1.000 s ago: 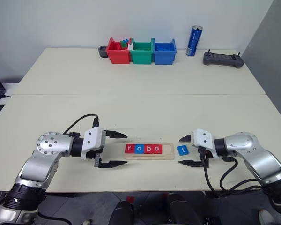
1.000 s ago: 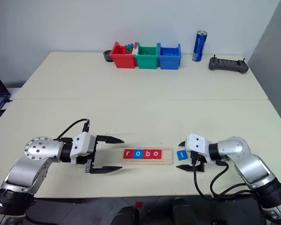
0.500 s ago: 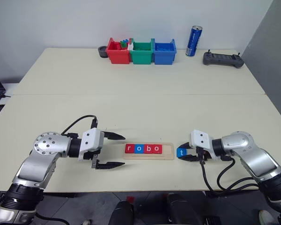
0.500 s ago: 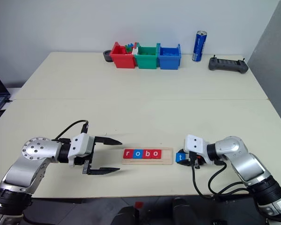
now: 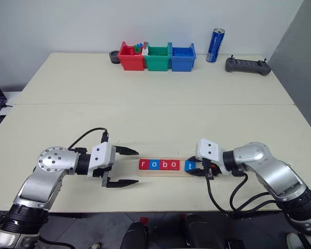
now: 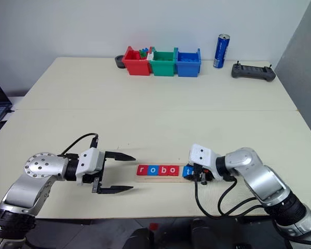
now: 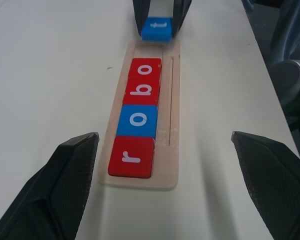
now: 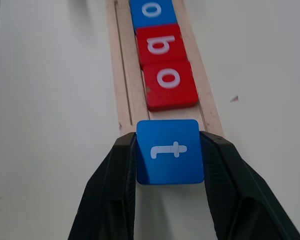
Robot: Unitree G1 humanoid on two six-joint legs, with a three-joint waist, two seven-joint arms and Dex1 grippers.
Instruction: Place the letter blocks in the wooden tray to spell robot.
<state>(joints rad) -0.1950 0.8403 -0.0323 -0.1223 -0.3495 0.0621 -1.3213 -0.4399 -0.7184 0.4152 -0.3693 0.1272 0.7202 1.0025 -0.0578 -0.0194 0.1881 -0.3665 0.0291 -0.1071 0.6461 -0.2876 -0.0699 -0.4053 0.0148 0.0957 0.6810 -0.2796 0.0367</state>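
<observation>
Right fingers [image 8: 170, 200] clamped on blue t block [image 8: 169, 151] — at wooden tray [image 7: 172, 100] end, left fingers [image 5: 125, 166] spread wide — empty

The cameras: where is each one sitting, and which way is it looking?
Left and right eye views: on the head, looking forward and down over the table; both arms show, the left gripper and the right gripper.
Left wrist view: on the left wrist, looking along the tray toward the t block; its own fingers show.
Right wrist view: on the right wrist, looking back along the tray; its fingers grip the t block.
Shared: both wrist views show the tray and t block from opposite ends.
</observation>
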